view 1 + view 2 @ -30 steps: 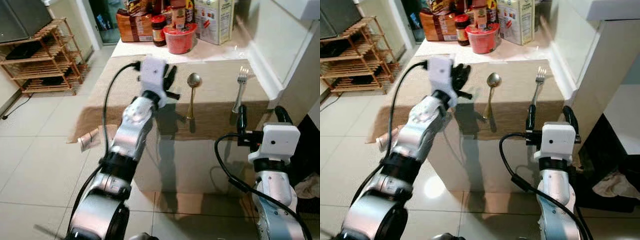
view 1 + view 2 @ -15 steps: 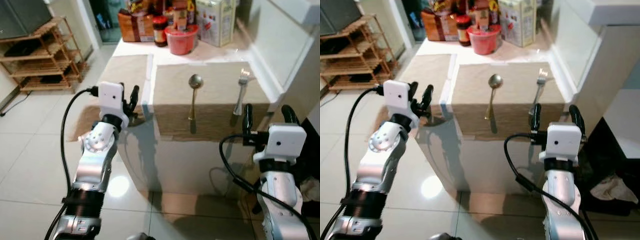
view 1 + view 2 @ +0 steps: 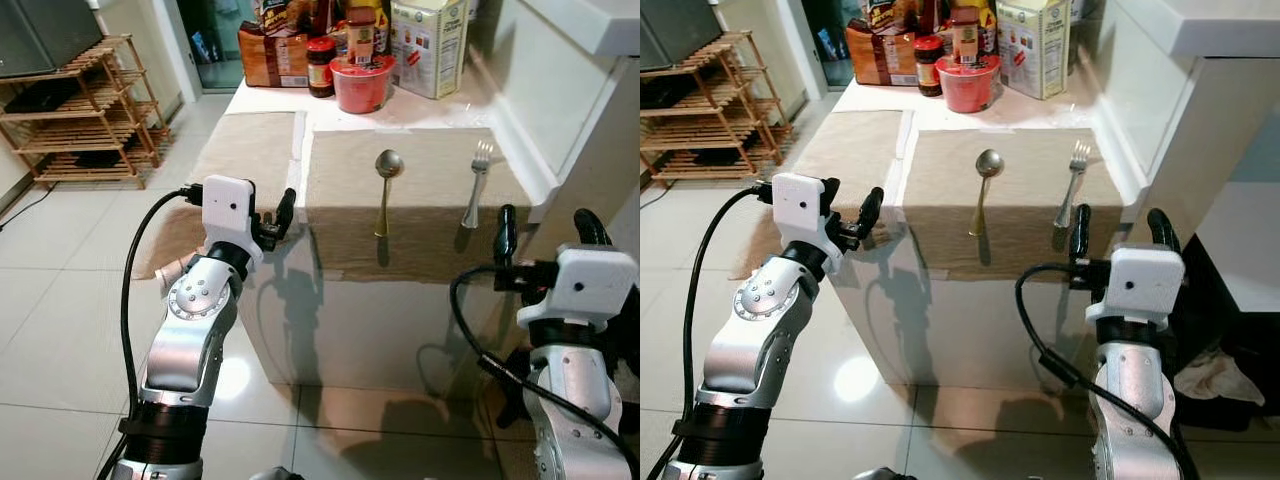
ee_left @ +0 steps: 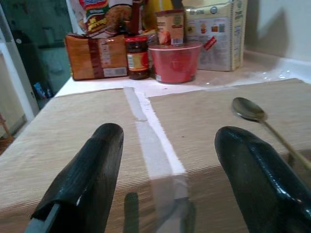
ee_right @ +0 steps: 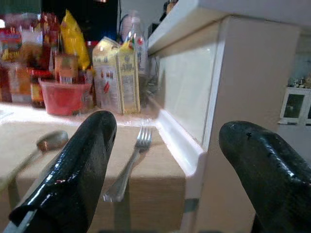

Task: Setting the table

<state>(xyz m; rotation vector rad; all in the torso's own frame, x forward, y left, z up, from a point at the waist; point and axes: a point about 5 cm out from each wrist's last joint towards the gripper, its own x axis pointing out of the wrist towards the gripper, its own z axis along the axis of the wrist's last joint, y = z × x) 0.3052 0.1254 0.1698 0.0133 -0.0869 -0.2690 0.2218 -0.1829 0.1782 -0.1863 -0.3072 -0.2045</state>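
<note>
Two placemats are down on the white table [image 3: 400,330] in front of me. The one on my right, the tan placemat [image 3: 420,185], has a spoon [image 3: 386,185] lying near its middle and a fork [image 3: 479,180] over toward the wall side, both with their business ends pointing away from me and well apart from each other. The second placemat [image 3: 245,145] sits beside it on my left, with a thin white strip of table between them.

My left gripper [image 3: 270,222] is up at the near table edge, right around that gap, fingers spread wide and holding nothing. My right gripper [image 3: 1118,232] hangs just short of the table's near right corner, below the fork, also wide open and empty.

Back of the table is crowded: a red bowl [image 3: 361,85], a dark jar [image 3: 320,65], a bread bag [image 3: 272,55] and a carton [image 3: 430,45]. Wooden shelf [image 3: 85,110] off to my left on the tile floor.
</note>
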